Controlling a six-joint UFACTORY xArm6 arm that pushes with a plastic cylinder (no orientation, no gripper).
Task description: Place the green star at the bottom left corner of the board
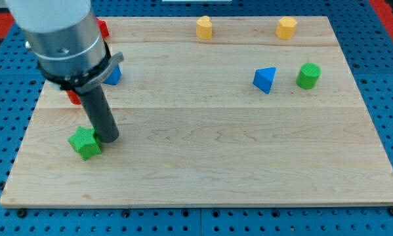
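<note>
Presently, my tip (109, 138) rests on the wooden board (203, 164) in its left half, touching or just beside the upper right side of the green star (84, 143). No claw is fitted to this arm, only the straight dark rod, so nothing is grasped or released. The green star lies flat on the board, near the left edge and somewhat above the bottom left corner, apart from both edges.

A blue block (113, 75), its shape partly hidden by the arm's grey housing (62, 36), sits toward the view's upper left. Two red blocks are also partly hidden by the housing: one red block (103, 28) at the top left of the board, another red piece (73, 97) just left of the rod; their shapes cannot be made out.

On the right half, a blue triangular block (265, 79) stands just left of a green cylinder (308, 75), the two apart. Along the top edge, a yellow block (204, 27) sits near the middle and a yellow hexagonal block (287, 27) further to the view's right. The board rests on a blue perforated surface (386, 85).
</note>
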